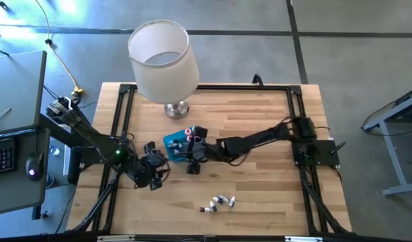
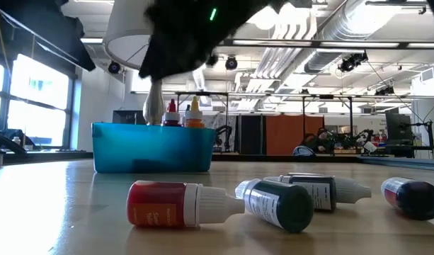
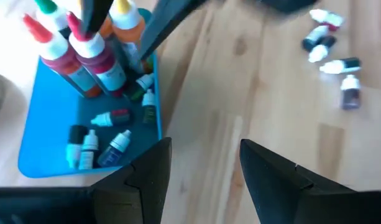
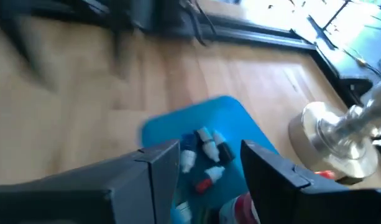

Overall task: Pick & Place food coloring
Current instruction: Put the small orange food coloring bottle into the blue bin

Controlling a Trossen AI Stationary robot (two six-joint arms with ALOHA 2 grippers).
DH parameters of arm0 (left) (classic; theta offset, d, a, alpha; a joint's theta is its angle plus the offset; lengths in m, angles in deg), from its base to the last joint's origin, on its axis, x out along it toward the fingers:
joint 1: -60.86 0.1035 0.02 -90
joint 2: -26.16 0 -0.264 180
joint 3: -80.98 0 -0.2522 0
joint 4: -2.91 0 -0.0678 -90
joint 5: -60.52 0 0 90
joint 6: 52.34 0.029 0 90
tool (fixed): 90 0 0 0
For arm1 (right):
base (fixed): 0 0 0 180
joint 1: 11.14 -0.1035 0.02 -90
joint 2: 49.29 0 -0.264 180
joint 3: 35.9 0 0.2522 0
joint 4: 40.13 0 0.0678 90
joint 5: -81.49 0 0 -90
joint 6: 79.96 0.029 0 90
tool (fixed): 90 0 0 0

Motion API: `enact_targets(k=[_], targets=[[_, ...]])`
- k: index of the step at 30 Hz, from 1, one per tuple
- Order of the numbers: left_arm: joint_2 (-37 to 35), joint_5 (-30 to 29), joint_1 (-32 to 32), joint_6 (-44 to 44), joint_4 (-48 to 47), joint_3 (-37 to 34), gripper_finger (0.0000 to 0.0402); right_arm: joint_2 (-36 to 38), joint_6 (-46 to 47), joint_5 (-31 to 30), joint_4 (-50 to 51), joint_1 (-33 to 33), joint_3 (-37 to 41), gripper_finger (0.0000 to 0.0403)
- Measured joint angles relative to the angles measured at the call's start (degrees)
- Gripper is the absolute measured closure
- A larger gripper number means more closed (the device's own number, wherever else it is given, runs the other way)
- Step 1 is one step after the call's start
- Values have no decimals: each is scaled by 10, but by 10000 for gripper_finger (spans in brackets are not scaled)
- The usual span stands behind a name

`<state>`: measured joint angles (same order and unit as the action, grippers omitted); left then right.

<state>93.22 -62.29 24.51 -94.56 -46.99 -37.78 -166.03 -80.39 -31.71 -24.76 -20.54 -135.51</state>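
Right gripper hung over the blue tray, jaws parted and empty, left gripper nearby with jaws released, food coloring bottles in the tray (some upright), more bottles strewn on the worktop.

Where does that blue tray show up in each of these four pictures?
High view: the blue tray sits mid-table, below the lamp.
Low view: the tray stands left of centre, behind the lying bottles.
Left wrist view: the tray fills the left side.
Right wrist view: the tray is central.
Shared landmark: the lamp's metal base.
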Motion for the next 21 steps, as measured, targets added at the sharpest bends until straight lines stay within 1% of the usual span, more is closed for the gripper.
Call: enact_targets(k=[2,3,4,6,8,10,11,13,17,21], targets=[[22,-22,4,0,11,0,215,40,4,5,51,-14,-1,238],[35,-23,9,5,28,-1,215,59,13,7,89,-21,-1,239],[47,-12,13,28,57,-1,215,80,25,7,126,-28,-1,241],[75,62,21,102,147,-1,215,121,61,0,202,-43,-1,245],[112,115,19,179,261,0,215,156,102,-13,267,-58,4,249],[149,143,18,251,345,1,215,183,150,-33,313,-74,16,253],[167,149,18,264,369,5,215,194,177,-45,330,-82,26,254],[204,157,19,253,390,25,215,214,227,-64,342,-99,55,257],[294,165,16,225,385,73,215,250,309,-75,335,-139,132,258],[368,173,0,240,378,148,215,267,418,-110,286,-181,227,256]])
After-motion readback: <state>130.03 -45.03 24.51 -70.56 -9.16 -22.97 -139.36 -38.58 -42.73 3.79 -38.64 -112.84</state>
